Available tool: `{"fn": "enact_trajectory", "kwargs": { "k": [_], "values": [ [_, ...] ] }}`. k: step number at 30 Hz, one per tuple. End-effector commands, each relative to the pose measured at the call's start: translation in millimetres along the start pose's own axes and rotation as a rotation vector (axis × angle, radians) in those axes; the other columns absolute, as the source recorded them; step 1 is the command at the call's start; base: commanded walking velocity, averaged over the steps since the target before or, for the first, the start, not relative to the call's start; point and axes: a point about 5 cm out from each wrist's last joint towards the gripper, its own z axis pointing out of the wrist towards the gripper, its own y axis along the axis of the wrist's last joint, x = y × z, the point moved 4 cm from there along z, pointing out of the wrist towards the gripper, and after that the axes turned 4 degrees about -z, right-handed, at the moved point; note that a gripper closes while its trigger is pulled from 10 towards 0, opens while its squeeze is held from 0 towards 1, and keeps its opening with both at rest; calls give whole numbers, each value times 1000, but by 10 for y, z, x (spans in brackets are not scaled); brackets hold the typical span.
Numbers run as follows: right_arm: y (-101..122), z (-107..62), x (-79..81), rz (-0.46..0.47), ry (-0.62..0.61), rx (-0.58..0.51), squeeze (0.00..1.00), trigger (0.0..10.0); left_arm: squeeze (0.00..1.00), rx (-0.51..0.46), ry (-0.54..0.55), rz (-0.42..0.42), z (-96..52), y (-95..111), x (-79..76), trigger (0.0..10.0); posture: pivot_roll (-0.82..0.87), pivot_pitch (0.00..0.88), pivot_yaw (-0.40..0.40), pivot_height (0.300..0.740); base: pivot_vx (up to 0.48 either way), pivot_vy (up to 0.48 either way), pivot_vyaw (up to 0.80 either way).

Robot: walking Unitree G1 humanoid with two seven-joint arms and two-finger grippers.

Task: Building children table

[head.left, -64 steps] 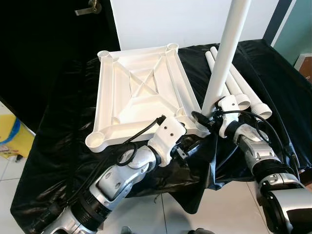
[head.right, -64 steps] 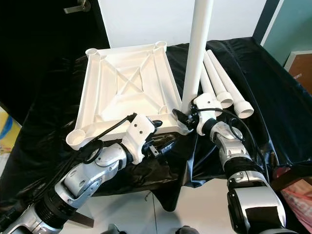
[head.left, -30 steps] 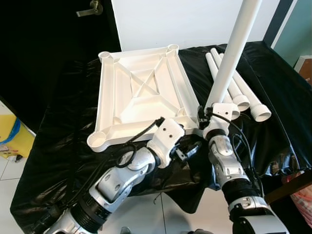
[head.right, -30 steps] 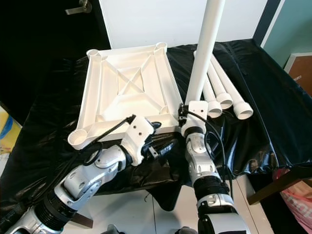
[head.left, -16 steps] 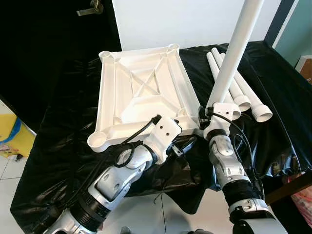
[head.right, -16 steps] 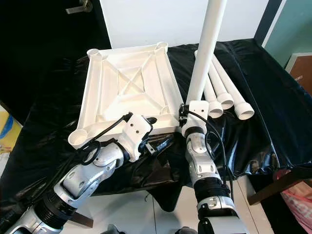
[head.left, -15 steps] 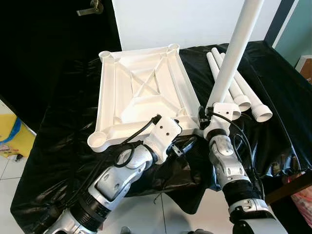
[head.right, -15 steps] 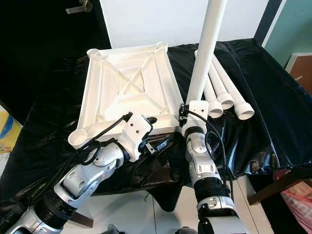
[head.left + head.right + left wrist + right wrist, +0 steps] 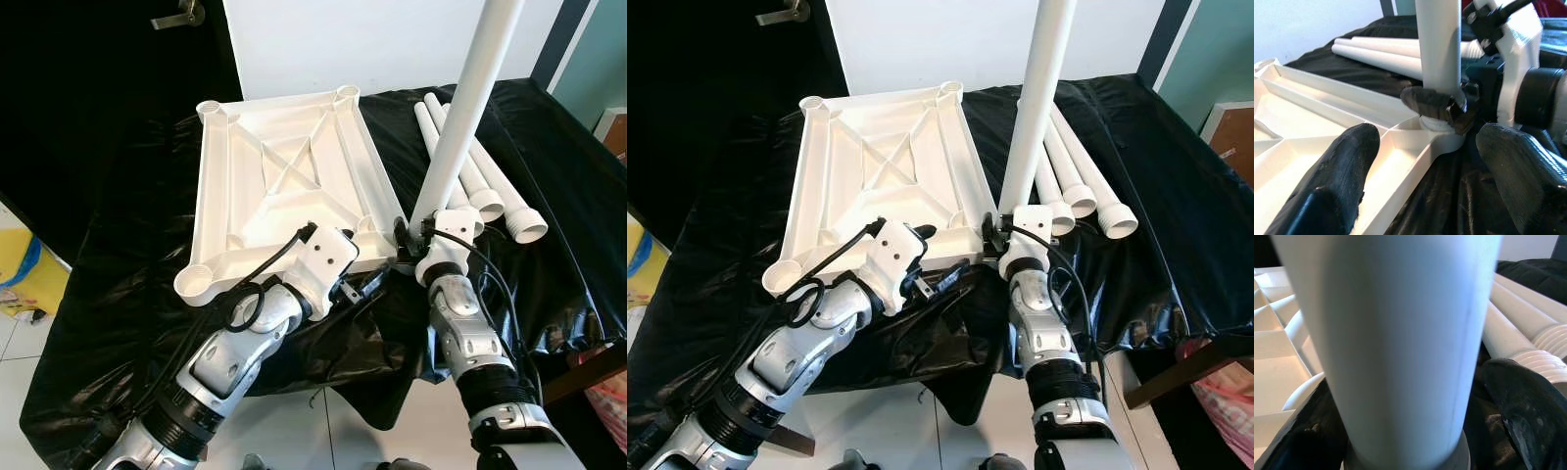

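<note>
The white table top (image 9: pixel 284 186) lies upside down on the black-draped table. A long white leg (image 9: pixel 465 108) stands nearly upright in its near right corner socket (image 9: pixel 1442 134), leaning slightly right. My right gripper (image 9: pixel 413 235) is open around the leg's base just above the socket; the right wrist view shows the leg (image 9: pixel 1396 333) between the fingers (image 9: pixel 1520 396). My left gripper (image 9: pixel 1425 139) is open at the same corner. One finger (image 9: pixel 1347 171) hangs over the top's inner side, the other (image 9: pixel 1518 166) over the black cloth outside the rim.
Three spare white legs (image 9: pixel 480 186) lie side by side on the black cloth (image 9: pixel 127 284) right of the top. A dark door with a handle (image 9: pixel 181 15) stands at the back left. A yellow object (image 9: pixel 24 274) sits on the tiled floor at the left.
My left gripper has moved to the top's near edge by the corner socket. The right gripper is open around the leg, now leaning slightly more to the right.
</note>
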Motion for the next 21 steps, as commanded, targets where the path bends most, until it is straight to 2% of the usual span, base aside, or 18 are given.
{"fn": "enact_trajectory", "kwargs": {
  "k": [1,3,4,5,6,7,8,9,10,11,16,18,21],
  "values": [
    [3,-24,-96,13,21,-8,1000,10000,0,-4,-9,21,-3,15,18,10000,-80,74,38,740,0,0,0],
    [3,-24,-96,13,21,-8,1000,10000,0,-4,-9,21,-3,15,18,10000,-80,74,38,740,0,0,0],
    [17,-18,-103,3,91,-17,0,10000,0,-6,-15,25,-6,16,15,10000,-86,73,42,740,0,0,0],
    [28,-10,-103,-29,164,-30,0,10000,0,-7,-24,29,-5,16,8,10000,-93,72,48,740,0,0,0],
    [28,-10,-103,-29,164,-30,0,10000,0,-7,-24,29,-5,16,8,10000,-93,72,48,740,0,0,0],
    [24,-8,-78,-57,250,-33,0,10000,0,-8,-38,32,-2,15,-8,10000,-96,72,50,740,0,0,0],
    [24,-8,-78,-57,250,-33,0,10000,0,-8,-38,32,-2,15,-8,10000,-96,72,50,740,0,0,0],
    [25,-5,-51,-78,326,-38,0,10000,0,-9,-49,36,7,15,-18,10000,-100,70,54,740,0,0,0],
    [25,-5,-51,-78,326,-38,0,10000,0,-9,-49,36,7,15,-18,10000,-100,70,54,740,0,0,0],
    [27,2,-17,-100,392,-38,0,10000,0,-7,-63,34,17,16,-28,10000,-102,70,55,740,0,0,0],
    [43,40,27,-134,489,-29,0,10000,0,-8,-96,21,25,25,-50,10000,-100,68,56,740,0,0,0],
    [43,72,42,-166,556,-11,0,10000,0,-5,-142,1,13,27,-89,10000,-91,67,55,740,0,0,0],
    [34,74,43,-177,575,-3,0,10000,0,-1,-163,-13,2,25,-109,10000,-91,67,55,740,0,0,0]
  ]
}}
